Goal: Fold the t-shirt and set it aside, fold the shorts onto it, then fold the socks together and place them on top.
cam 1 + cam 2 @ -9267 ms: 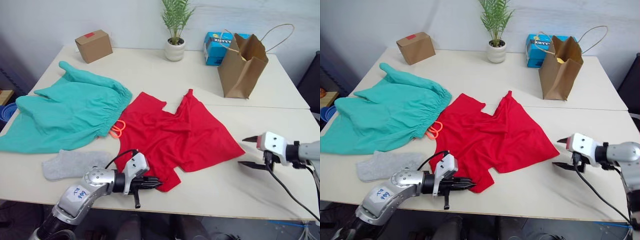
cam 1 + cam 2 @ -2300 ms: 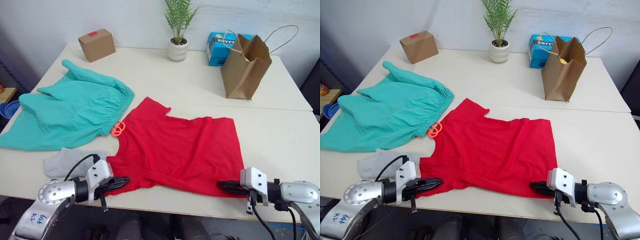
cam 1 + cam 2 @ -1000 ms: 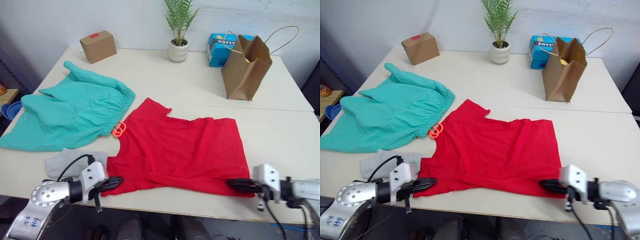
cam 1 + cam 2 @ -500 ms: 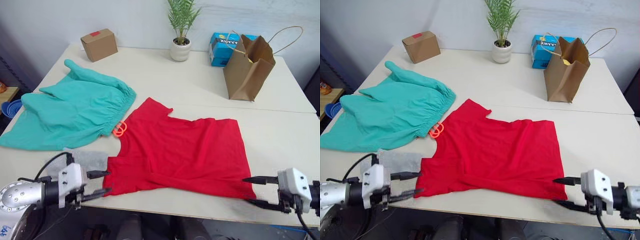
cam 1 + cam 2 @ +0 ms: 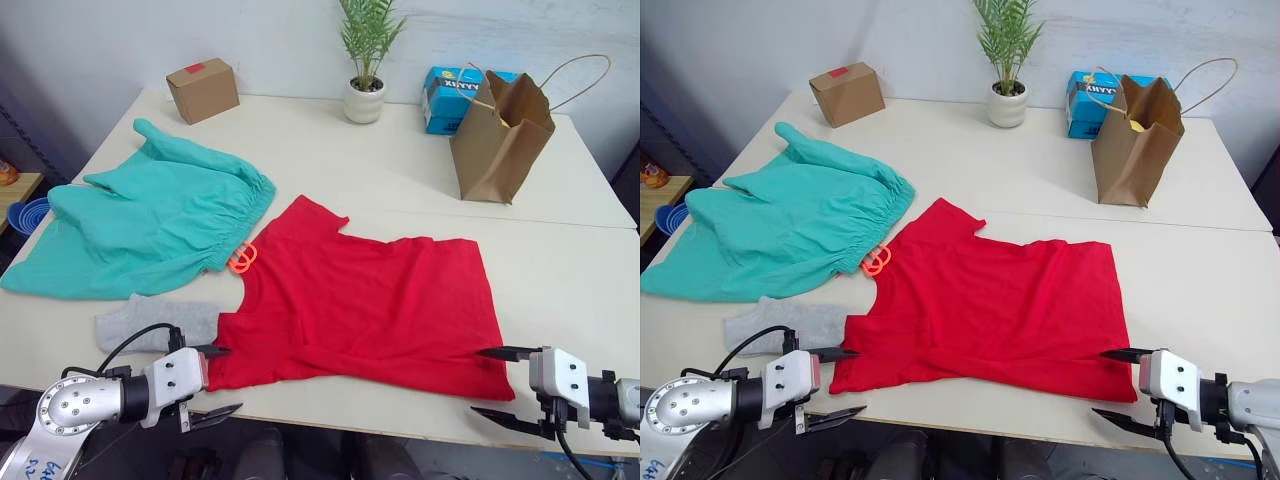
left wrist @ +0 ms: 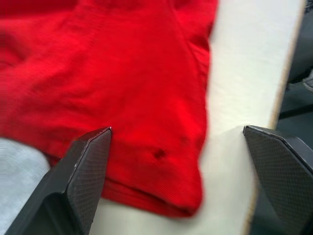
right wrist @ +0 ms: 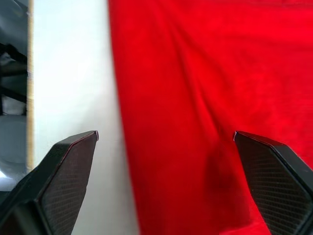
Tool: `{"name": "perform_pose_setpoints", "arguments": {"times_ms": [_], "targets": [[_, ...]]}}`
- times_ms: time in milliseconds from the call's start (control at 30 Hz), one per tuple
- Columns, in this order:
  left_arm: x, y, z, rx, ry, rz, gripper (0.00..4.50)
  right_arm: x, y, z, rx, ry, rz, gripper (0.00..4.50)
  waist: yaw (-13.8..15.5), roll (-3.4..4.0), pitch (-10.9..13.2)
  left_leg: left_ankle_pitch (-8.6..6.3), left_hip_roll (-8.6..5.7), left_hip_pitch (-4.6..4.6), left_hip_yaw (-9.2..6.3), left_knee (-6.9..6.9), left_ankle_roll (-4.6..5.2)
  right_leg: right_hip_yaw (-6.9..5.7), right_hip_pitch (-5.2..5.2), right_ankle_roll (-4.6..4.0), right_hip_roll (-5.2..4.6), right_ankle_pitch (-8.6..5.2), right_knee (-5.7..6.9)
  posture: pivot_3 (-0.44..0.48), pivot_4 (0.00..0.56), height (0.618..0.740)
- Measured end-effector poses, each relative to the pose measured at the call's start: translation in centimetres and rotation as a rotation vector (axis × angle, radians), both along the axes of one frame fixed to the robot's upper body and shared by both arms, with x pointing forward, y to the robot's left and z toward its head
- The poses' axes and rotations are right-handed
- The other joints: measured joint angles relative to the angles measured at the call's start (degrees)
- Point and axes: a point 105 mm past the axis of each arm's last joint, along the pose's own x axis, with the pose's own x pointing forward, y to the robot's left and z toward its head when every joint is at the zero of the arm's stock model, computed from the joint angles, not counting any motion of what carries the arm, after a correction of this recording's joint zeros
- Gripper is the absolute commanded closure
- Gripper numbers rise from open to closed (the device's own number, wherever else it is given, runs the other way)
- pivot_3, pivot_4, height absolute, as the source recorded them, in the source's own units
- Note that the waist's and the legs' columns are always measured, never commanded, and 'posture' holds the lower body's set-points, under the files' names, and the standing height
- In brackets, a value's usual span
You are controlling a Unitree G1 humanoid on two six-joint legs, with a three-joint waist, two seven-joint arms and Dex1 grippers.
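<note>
The red t-shirt (image 5: 370, 305) lies spread flat near the table's front edge. My left gripper (image 5: 218, 382) stands open just off the shirt's front left corner, holding nothing. Off the front right corner my right gripper (image 5: 494, 383) is open too, with empty fingers. The wrist views show the red cloth (image 6: 132, 98) (image 7: 205, 107) lying loose between wide-spread fingertips. The teal-green shorts (image 5: 140, 225) lie at the left, with an orange drawstring (image 5: 240, 259) touching the shirt. A grey sock (image 5: 155, 325) lies left of the shirt's hem, behind my left gripper.
At the back stand a cardboard box (image 5: 203, 89), a potted plant (image 5: 365, 60), a blue box (image 5: 450, 85) and a brown paper bag (image 5: 500, 125). Bare tabletop (image 5: 570, 280) lies right of the shirt. The table's front edge (image 5: 380, 405) runs just below the hem.
Both grippers opened and let go of the shirt's front corners, then drew back slightly toward the table edge. The shirt, crumpled earlier, is now spread flat.
</note>
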Motion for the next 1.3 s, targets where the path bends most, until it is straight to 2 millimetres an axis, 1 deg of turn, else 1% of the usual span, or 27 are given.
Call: {"name": "perform_pose_setpoints", "arguments": {"times_ms": [167, 200, 267, 300, 433, 600, 733, 867, 900, 933, 967, 1133, 1300], "targets": [[-0.1, 0.0, -0.2, -0.006, -0.006, 0.009, 0.01, -1.1, -0.8, -0.8, -0.024, -0.03, 0.009, 0.0, -0.03, 0.05, -0.03, 0.0, 0.0, 0.07, 0.0, -0.02, 0.0, 0.0, 0.07, 0.0, 0.0, 0.0, 0.0, 0.0, 0.15, 0.74], [-0.1, 0.0, -0.2, -0.005, -0.008, 0.009, 0.0, -1.5, -1.0, -1.1, -0.033, -0.029, 0.015, 0.18, -0.02, 0.05, -0.03, 0.0, 0.0, 0.09, 0.0, -0.02, 0.0, 0.0, 0.11, 0.0, 0.0, 0.0, 0.0, 0.0, 0.15, 0.74], [-0.1, 0.0, -0.3, -0.002, -0.012, 0.011, 0.0, -2.1, -1.4, -1.6, -0.053, -0.023, 0.02, 0.65, -0.07, 0.08, -0.05, 0.0, 0.0, 0.08, 0.0, -0.02, 0.0, 0.01, 0.16, -0.01, 0.0, 0.0, -0.01, 0.0, 0.15, 0.74], [-0.1, 0.0, -0.3, 0.0, -0.013, 0.011, 0.0, -2.2, -1.5, -1.7, -0.057, -0.027, 0.017, 1.02, -0.09, 0.1, -0.06, 0.0, 0.0, 0.08, 0.01, -0.02, 0.0, 0.01, 0.22, -0.01, -0.01, -0.01, -0.01, 0.0, 0.15, 0.74], [0.0, -0.1, -0.4, 0.009, -0.02, 0.01, 0.0, -1.4, -1.9, -1.7, -0.069, -0.071, 0.003, 2.35, -0.11, 0.2, -0.12, 0.02, -0.01, 0.09, 0.02, 0.02, 0.03, 0.04, 0.42, -0.03, -0.05, 0.02, -0.04, 0.0, 0.15, 0.74], [0.2, -0.4, -0.5, 0.019, -0.026, -0.001, 0.0, -0.6, -1.9, -1.7, -0.075, -0.1, -0.002, 2.35, -0.07, 0.43, -0.49, 0.03, -0.01, 0.09, 0.04, 0.01, 0.05, 0.04, 0.45, -0.05, -0.09, 0.03, -0.08, 0.0, 0.15, 0.74], [0.6, -0.8, -0.6, 0.025, -0.018, 0.004, 0.0, 0.2, -1.6, -1.6, -0.083, -0.125, 0.001, 2.35, -0.05, 0.49, -0.75, 0.04, -0.01, 0.14, 0.04, 0.01, 0.07, 0.04, 0.51, -0.06, -0.1, 0.04, -0.08, 0.0, 0.15, 0.74], [1.2, -1.1, -0.5, 0.032, -0.012, 0.018, 0.0, 1.0, -1.2, -1.6, -0.072, -0.119, -0.012, 2.35, -0.07, 0.55, -0.91, 0.06, -0.01, 0.22, 0.04, 0.02, 0.11, 0.04, 0.65, -0.35, -0.13, -0.08, -0.11, 0.0, 0.15, 0.74], [1.2, -1.3, -0.6, 0.033, -0.007, 0.018, 0.3, 1.1, -1.1, -1.7, -0.071, -0.116, -0.011, 2.62, -0.06, 0.54, -0.93, 0.06, -0.01, 0.24, 0.04, 0.02, 0.11, 0.04, 0.69, -0.43, -0.13, -0.12, -0.12, 0.0, 0.15, 0.74], [1.3, -1.4, -0.6, 0.034, -0.001, 0.017, 0.4, 1.1, -1.1, -1.7, -0.071, -0.112, -0.011, 2.7, -0.06, 0.54, -0.94, 0.07, -0.01, 0.25, 0.04, 0.02, 0.11, 0.04, 0.69, -0.44, -0.13, -0.12, -0.12, 0.0, 0.15, 0.74], [1.3, -1.5, -0.7, 0.039, 0.007, 0.014, 0.58, 1.3, -1.0, -1.7, -0.07, -0.115, -0.007, 2.89, -0.06, 0.53, -0.95, 0.06, -0.01, 0.24, 0.04, 0.02, 0.11, 0.04, 0.7, -0.45, -0.14, -0.13, -0.13, 0.0, 0.15, 0.74], [1.1, -2.0, -1.0, 0.058, 0.03, -0.026, 2.05, 1.6, -0.5, -1.9, -0.071, -0.115, 0.008, 4.5, -0.03, 0.75, -1.09, 0.08, -0.01, 0.27, 0.04, 0.0, 0.14, 0.03, 0.83, -0.58, -0.17, -0.19, -0.32, 0.0, 0.15, 0.74], [0.5, -2.1, -1.3, 0.076, 0.05, -0.078, 3.49, 1.4, -0.6, -1.9, -0.078, -0.106, 0.009, 4.5, -0.05, 0.87, -1.09, 0.1, 0.0, 0.3, 0.04, -0.07, 0.16, 0.03, 0.87, -0.67, -0.16, -0.19, -0.42, 0.0, 0.15, 0.74]]}}
